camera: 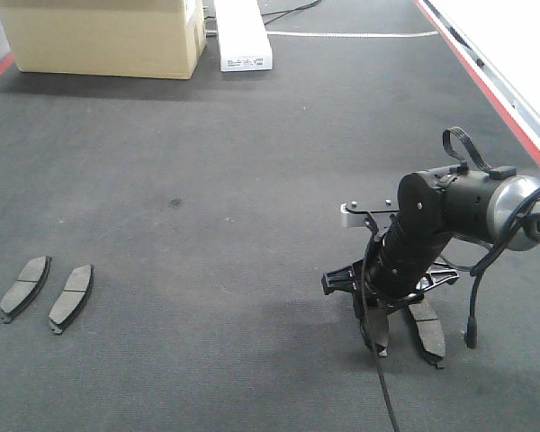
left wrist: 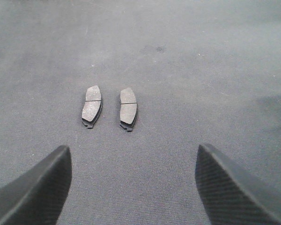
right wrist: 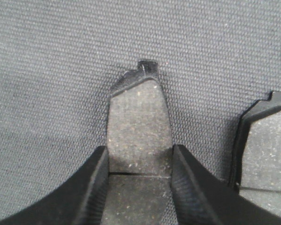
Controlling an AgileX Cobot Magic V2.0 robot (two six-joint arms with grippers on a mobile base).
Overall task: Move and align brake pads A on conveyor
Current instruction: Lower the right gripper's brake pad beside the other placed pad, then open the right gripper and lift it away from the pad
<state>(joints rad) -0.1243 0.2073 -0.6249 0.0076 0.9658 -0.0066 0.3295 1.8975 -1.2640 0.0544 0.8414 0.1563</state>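
Nearest the front camera, the right gripper (camera: 398,337) stands low on the conveyor (camera: 207,234), and the right wrist view shows its two fingers (right wrist: 91,187) pressed against the long edges of one brake pad (right wrist: 139,126), clamped across its width just behind the central groove. A second pad (right wrist: 267,150) lies just beside the gripper, untouched and roughly parallel to the held one. Well apart from the gripper, toward the belt's other side, the remaining two pads (camera: 24,286) (camera: 71,295) lie side by side, friction face up. The left gripper (left wrist: 131,187) hangs above the belt facing that pair, its fingers spread wide with nothing between them. Far beyond the right gripper, a cardboard box (camera: 103,36) and a white unit (camera: 243,34) sit at the belt's far end.

The pads look rigid and dense for their size, unlikely to bend or chip. The grey face seems gritty, the black backing smoother. Pinching across the narrow width near mid-length, as here, should keep a pad level; the felt-like belt would probably drag on a slide, so lifting seems safer.
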